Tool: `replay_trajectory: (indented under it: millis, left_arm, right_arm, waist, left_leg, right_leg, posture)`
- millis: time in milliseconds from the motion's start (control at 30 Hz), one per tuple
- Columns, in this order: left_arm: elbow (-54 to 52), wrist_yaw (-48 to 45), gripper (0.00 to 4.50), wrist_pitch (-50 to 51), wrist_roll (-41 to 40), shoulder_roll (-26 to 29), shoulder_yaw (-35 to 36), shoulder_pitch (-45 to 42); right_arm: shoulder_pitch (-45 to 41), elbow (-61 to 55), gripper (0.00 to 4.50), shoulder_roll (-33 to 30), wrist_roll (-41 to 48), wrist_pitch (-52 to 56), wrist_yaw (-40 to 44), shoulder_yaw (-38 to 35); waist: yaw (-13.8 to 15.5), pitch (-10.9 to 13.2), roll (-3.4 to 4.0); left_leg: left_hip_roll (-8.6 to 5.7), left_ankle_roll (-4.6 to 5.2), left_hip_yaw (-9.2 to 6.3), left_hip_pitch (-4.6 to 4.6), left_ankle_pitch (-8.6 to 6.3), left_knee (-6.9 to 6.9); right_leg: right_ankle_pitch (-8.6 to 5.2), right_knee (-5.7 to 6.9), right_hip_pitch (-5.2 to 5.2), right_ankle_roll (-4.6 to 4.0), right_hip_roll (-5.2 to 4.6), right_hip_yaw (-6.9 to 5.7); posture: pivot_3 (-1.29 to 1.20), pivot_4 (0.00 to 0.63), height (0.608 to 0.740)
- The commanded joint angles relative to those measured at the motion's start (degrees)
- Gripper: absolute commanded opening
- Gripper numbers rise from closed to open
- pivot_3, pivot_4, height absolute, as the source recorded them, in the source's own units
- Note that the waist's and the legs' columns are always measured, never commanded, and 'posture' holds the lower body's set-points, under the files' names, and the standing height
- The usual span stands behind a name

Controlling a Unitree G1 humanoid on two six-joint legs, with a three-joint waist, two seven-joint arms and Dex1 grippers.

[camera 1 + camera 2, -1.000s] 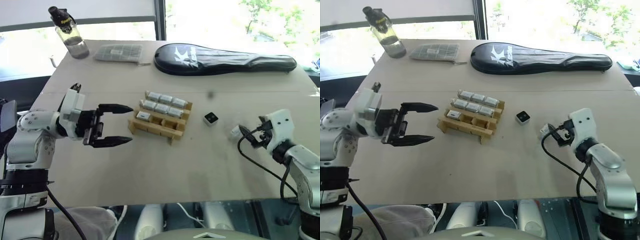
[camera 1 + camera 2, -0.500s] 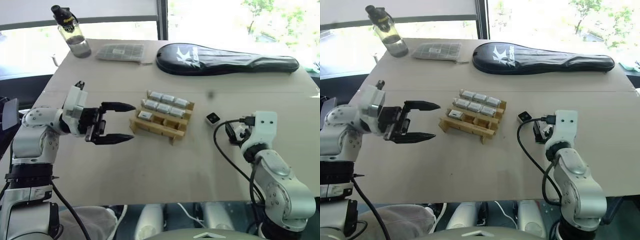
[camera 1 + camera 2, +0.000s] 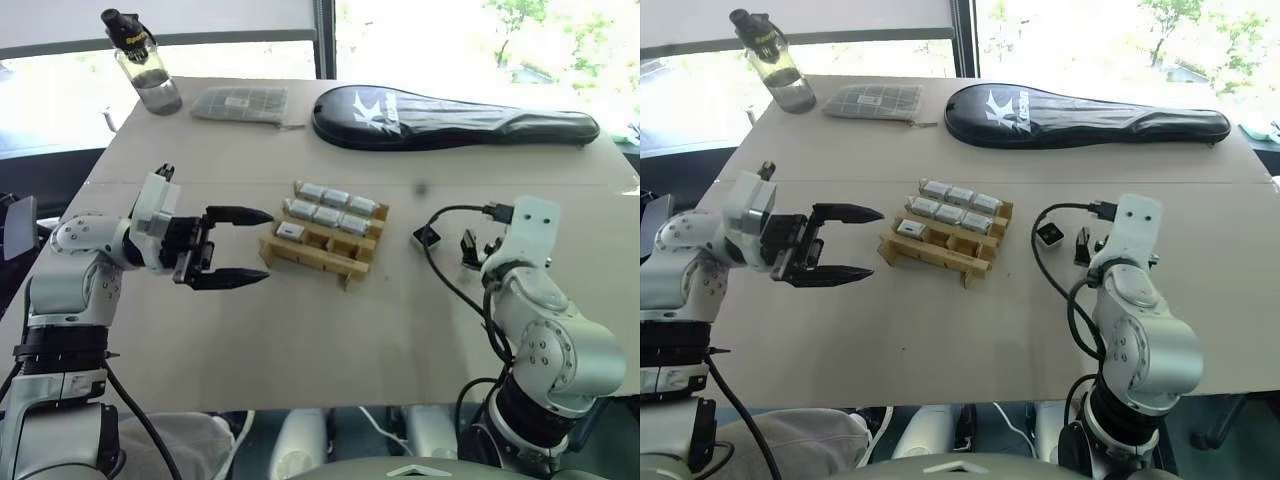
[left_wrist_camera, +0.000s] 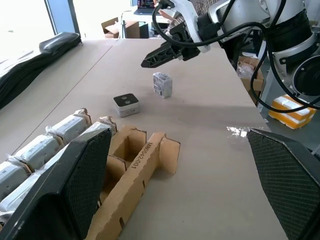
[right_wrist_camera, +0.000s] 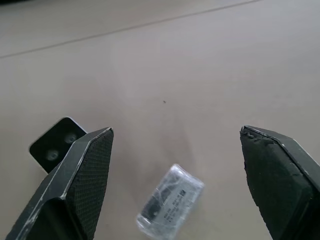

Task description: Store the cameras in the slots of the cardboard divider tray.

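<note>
The right claw (image 5: 175,190) hangs over the worktop (image 3: 300,330) with its fingers apart and nothing between them; a loose camera (image 5: 170,201) lies on its side on the worktop just below the gap. A second loose camera (image 3: 424,237) rests black face up close beside the first, between the right claw and the tray (image 3: 322,240). The left claw (image 3: 235,248) hovers just left of the tray, pointing toward it, fingers spread wide and holding nothing. The tray sits mid-worktop; seven cameras fill its far row, middle row and the left slot of the near row, while the other two near slots are bare. Farther back lie a gridded pouch (image 3: 240,104) and a long black case (image 3: 455,117). A bottle (image 3: 145,70) stands at the far left corner.
</note>
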Motion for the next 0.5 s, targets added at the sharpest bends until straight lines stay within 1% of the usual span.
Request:
replay_trajectory:
  millis: [33, 100, 233, 267, 400, 500]
  left_arm:
    - [-1.16, -0.13, 4.5, -0.2, -0.05, 0.46, 1.44, 0.02]
    - [-1.19, -0.14, 4.5, -0.17, -0.09, 0.54, 1.55, 0.21]
    - [-1.09, -0.2, 4.5, -0.36, 0.03, 0.5, 1.56, 0.45]
    - [-1.11, -0.16, 4.5, -0.42, 0.07, 0.41, 1.52, 0.52]
    - [-1.22, -0.04, 4.5, -0.44, 0.05, 0.15, 1.43, 0.61]
    - [-1.16, 0.0, 4.5, -0.52, 0.07, 0.08, 1.46, 0.65]
  right_arm:
    - [-2.64, -1.16, 4.02, 11.3, -1.0, 3.34, -0.71, -3.92]
    - [-3.07, -1.07, 4.02, 13.79, -1.7, 4.01, -1.08, -5.76]
    - [-4.12, -0.66, 4.02, 16.23, -2.26, 4.09, -1.08, -8.11]
    - [-4.73, -0.54, 4.02, 17.65, -2.37, 4.09, -1.21, -9.26]
    - [-6.65, 0.16, 4.02, 20.15, -2.21, 4.09, -1.26, -11.74]
    - [-7.59, 0.76, 4.02, 20.86, -1.85, 4.09, -1.18, -12.83]
  waist:
    - [-0.04, 0.0, 0.0]
    - [-0.07, 0.0, 0.0]
    - [-0.1, 0.0, 0.0]
    - [-0.1, 0.0, 0.01]
    - [-0.11, 0.0, 0.01]
    - [-0.12, 0.0, 0.01]
  left_leg:
    - [0.0, 0.0, 0.0, 0.0, 0.0, 0.0]
    - [0.0, 0.0, -0.01, 0.0, 0.0, 0.0]
    - [0.0, 0.0, -0.01, 0.0, 0.0, -0.01]
    - [0.0, 0.0, -0.01, 0.0, 0.0, -0.01]
    - [0.0, 0.0, -0.01, -0.01, 0.0, -0.01]
    - [0.0, 0.0, -0.02, -0.01, 0.0, -0.01]
  right_leg:
    - [0.0, 0.01, 0.0, 0.0, 0.0, 0.0]
    - [0.0, 0.02, -0.01, 0.0, 0.01, 0.0]
    - [0.0, 0.02, -0.02, 0.0, 0.02, 0.0]
    - [0.0, 0.02, -0.02, 0.0, 0.02, 0.0]
    - [0.0, 0.01, -0.02, 0.0, 0.01, 0.0]
    - [0.0, 0.01, -0.02, 0.0, 0.01, 0.0]
  posture:
    - [0.0, 0.15, 0.74]
    - [0.0, 0.15, 0.74]
    - [0.0, 0.15, 0.74]
    - [0.0, 0.15, 0.74]
    - [0.0, 0.15, 0.74]
    - [0.0, 0.15, 0.74]
